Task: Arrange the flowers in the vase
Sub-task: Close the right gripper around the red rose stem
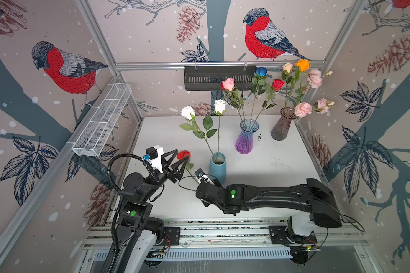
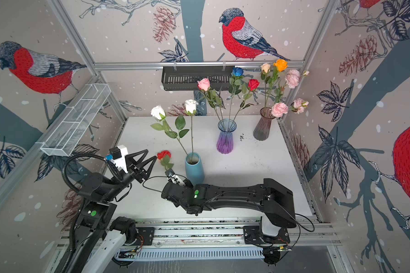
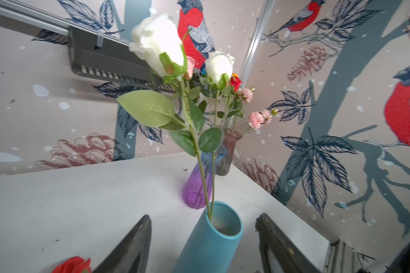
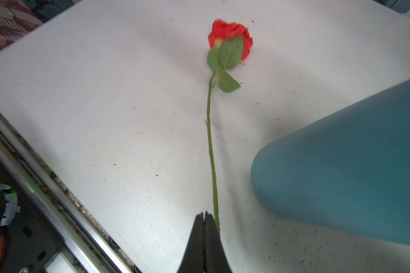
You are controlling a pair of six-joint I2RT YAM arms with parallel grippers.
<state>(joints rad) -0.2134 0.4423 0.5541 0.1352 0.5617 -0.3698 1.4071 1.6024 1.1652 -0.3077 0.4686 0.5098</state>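
left arm (image 1: 137, 182): is bending sharply at the elbow, wrist pointing forward and to the right | left pincer (image 3: 202, 217): is holding its jaws wide apart | right arm (image 1: 270, 196): is lying stretched low across the middle, leftward | right pincer (image 4: 204, 214): is pressing its fingers (image 4: 194, 236) flat together, tips tilting downward

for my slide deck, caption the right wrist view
Right hand shut at the stem end of a red rose, blue vase alongside
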